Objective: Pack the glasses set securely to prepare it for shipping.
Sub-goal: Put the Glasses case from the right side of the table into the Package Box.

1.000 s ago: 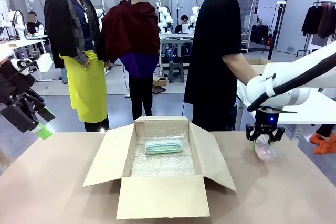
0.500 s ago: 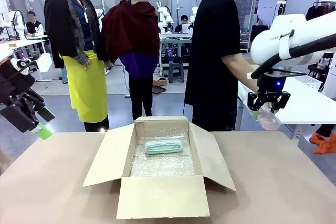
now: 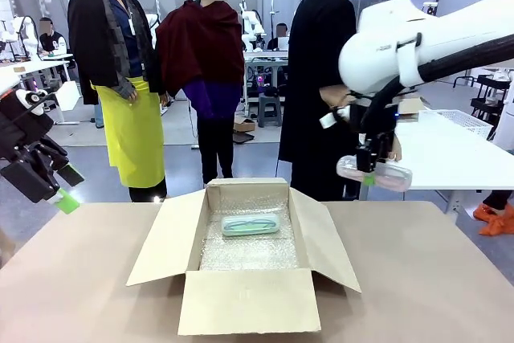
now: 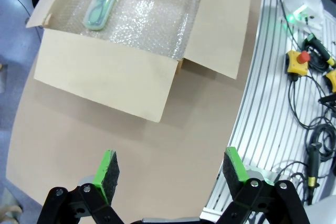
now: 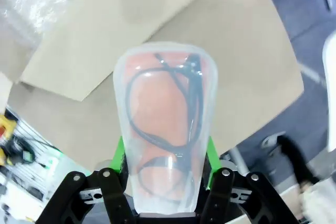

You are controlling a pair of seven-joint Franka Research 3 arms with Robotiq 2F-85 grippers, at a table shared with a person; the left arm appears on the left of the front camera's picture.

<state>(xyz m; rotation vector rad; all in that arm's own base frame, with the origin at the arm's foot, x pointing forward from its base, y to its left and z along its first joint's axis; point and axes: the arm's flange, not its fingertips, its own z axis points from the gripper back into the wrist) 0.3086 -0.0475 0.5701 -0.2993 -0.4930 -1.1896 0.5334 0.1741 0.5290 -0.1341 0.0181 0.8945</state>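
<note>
The mint-green case (image 3: 250,224) lies on the bubble wrap at the far end of the open cardboard box (image 3: 245,304), also seen as the mint-green case (image 4: 101,5) in the left wrist view. My right gripper (image 3: 368,168) is shut on the pink case (image 3: 374,173), holding it level in the air to the right of the box's right flap. Black-framed glasses show inside the pink case (image 5: 166,124) between the green pads. My left gripper (image 3: 63,193) hangs open at the far left, above the table edge; its fingers (image 4: 107,173) hold nothing.
Bubble wrap (image 3: 249,251) lines the box floor. The box's flaps spread outward on all sides. A person in black (image 3: 321,94) stands behind the table, close behind my right arm. Cables and a yellow stop button (image 4: 298,60) lie beside the table.
My right gripper has lifted the pink case off the table at the right and carried it up and leftward toward the box. The left arm has not moved.
</note>
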